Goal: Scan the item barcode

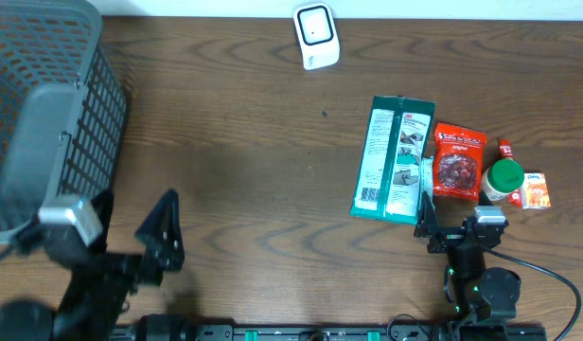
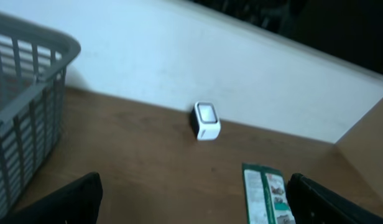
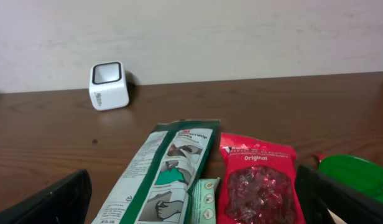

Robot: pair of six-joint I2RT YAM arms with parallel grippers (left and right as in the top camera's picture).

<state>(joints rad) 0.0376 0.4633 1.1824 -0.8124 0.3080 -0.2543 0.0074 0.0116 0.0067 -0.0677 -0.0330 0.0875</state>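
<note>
**Nothing picked up: both jaws wide, items lying on the right**

You have two grippers in view, and both are empty. The left gripper [image 1: 132, 216] hangs high over the bare left part of the worktop [image 1: 254, 142], just beside the one grey basket [image 1: 45, 104], with its jaws spread wide. The right gripper [image 1: 459, 224] sits at the near edge on the right, its jaws equally wide, pointing at the goods without touching any of them.

You can count one scanner [image 1: 316, 36], a small white cube with a dark window, standing alone at the far edge, well apart from everything else.

Six items lie in one cluster just ahead of your right gripper:
- one long green packet [image 1: 394, 159], flat, on the left of the cluster
- one red pouch [image 1: 459, 161], flat, just beside the packet; you cannot tell whether their edges touch
- one small pale green packet, between the long packet and the pouch
- one green-lidded jar [image 1: 505, 178], close against the pouch's right side
- one small orange box [image 1: 535, 190], right of the jar
- one small red thing [image 1: 505, 148] beyond the jar, too small to identify
</note>
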